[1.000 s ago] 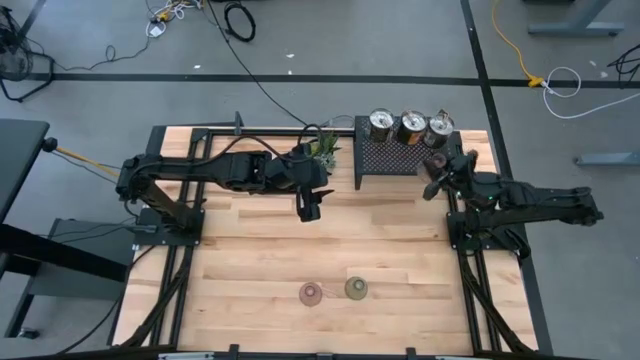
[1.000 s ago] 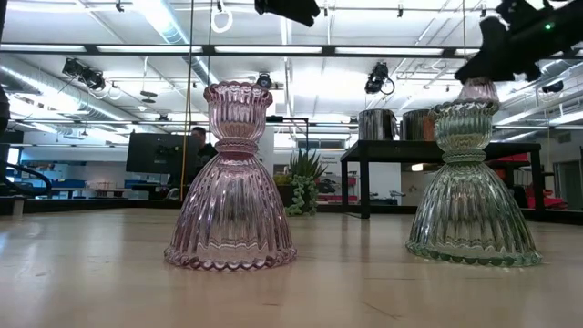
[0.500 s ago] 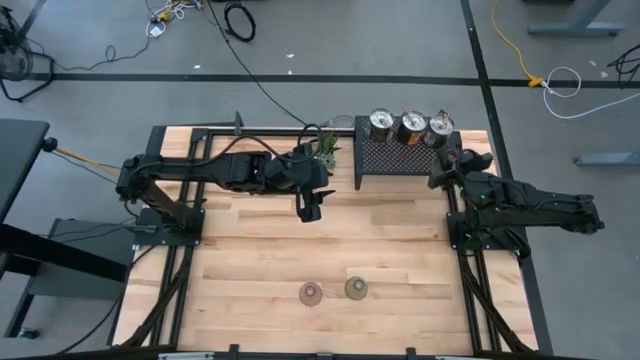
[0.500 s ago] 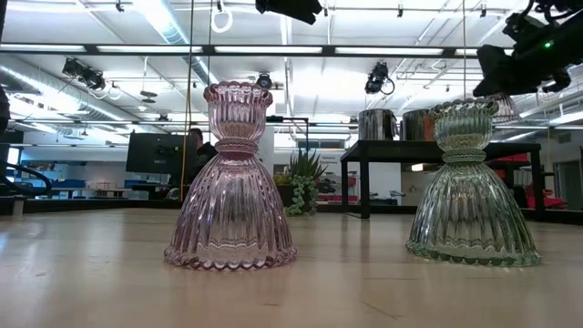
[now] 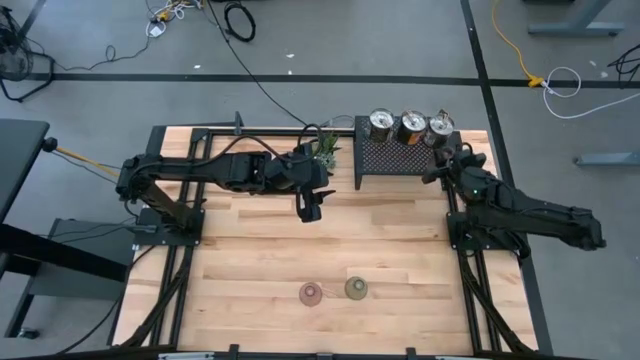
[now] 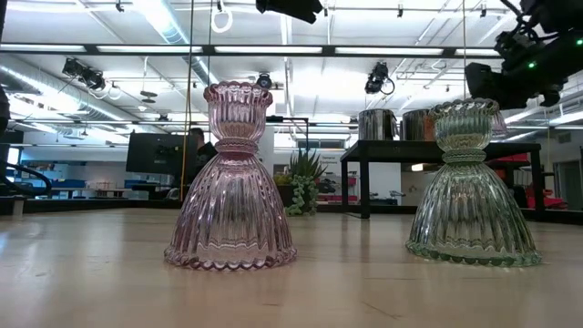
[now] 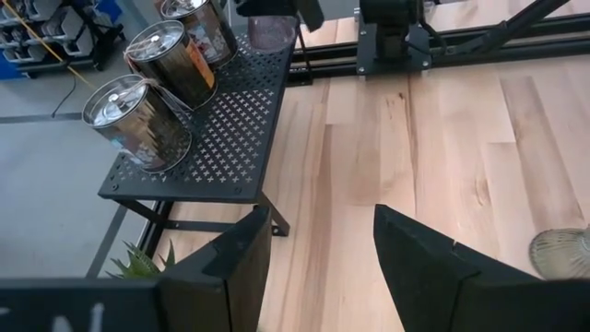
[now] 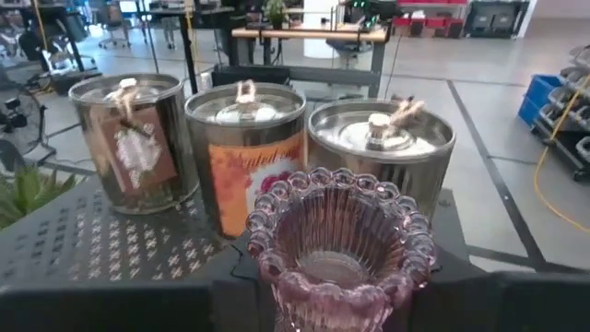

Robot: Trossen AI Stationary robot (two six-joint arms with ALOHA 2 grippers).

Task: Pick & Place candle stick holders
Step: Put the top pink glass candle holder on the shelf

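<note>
Three silver holders (image 5: 411,126) stand in a row on the far edge of the black mesh rack (image 5: 390,165). My right gripper (image 5: 440,165) is at the rack's right end, shut on a pink glass holder (image 8: 341,235) just in front of the silver ones. A second pink glass holder (image 5: 312,292) and an olive-green one (image 5: 356,288) stand on their wide bases on the table near its near edge. My left gripper (image 5: 310,208) hangs open and empty above the middle of the table. My right gripper holds the pink holder between its two fingers (image 8: 230,304), below the beaded cup (image 8: 336,198); the exact place lies at the picture's bottom edge. The fingers come level from the table's right. The holder stands upright. Whether its base rests on the rack, I cannot tell.
A small green potted plant (image 5: 325,150) stands just left of the rack, beside my left arm. The arms' dark frames run along the table's left and right sides. Bare wood lies between the rack and the two glass holders.
My right gripper has carried the pink holder toward the table's far edge, up to the rack's right end, and has gone down somewhat. The arm has swung so the gripper points at the silver holders. The holder has stayed upright in the hold.
</note>
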